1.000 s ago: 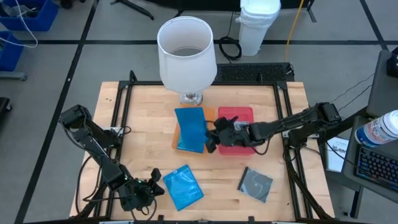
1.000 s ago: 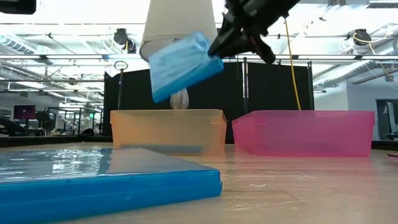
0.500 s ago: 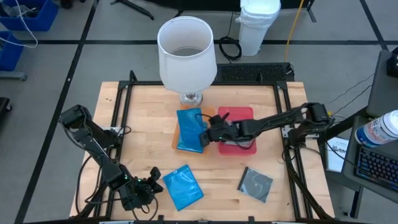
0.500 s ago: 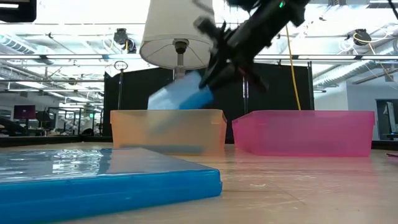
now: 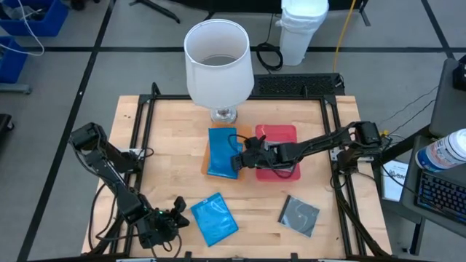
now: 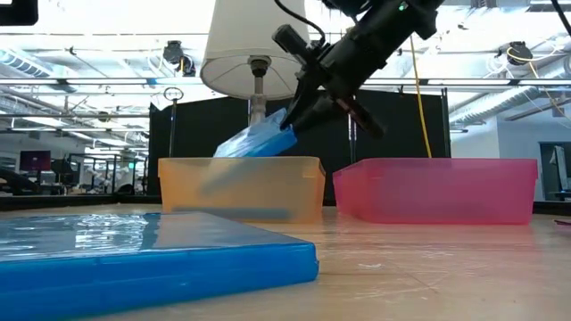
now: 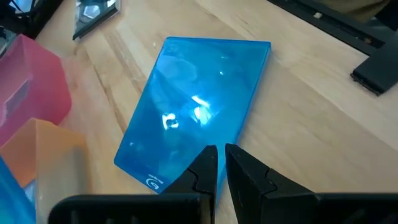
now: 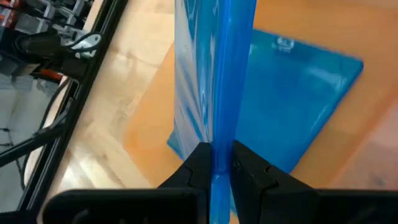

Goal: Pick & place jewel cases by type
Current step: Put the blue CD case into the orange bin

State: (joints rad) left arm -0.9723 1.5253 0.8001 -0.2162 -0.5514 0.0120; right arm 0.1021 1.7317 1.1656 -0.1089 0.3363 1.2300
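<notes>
Pinching a blue case [image 6: 259,140] by its edge, our right gripper [image 5: 241,156] tilts it into the orange tray [image 6: 241,187], over another blue case [image 8: 298,93]. Our left gripper [image 5: 173,217], fingers slightly apart, waits near a third blue case [image 5: 214,218]; a grey case [image 5: 299,215] lies near right.

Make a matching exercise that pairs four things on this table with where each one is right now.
Things:
1. blue jewel case in the right claw
2. blue jewel case near the left claw
3. clear jewel case with a disc
4. red tray

Places:
A. flat on bare wood, front right
B. tilted, dipping into the orange tray
C. beside the orange tray, on its right
D. flat on bare wood, front left of centre

Pairs: 1-B, 2-D, 3-A, 4-C
</notes>
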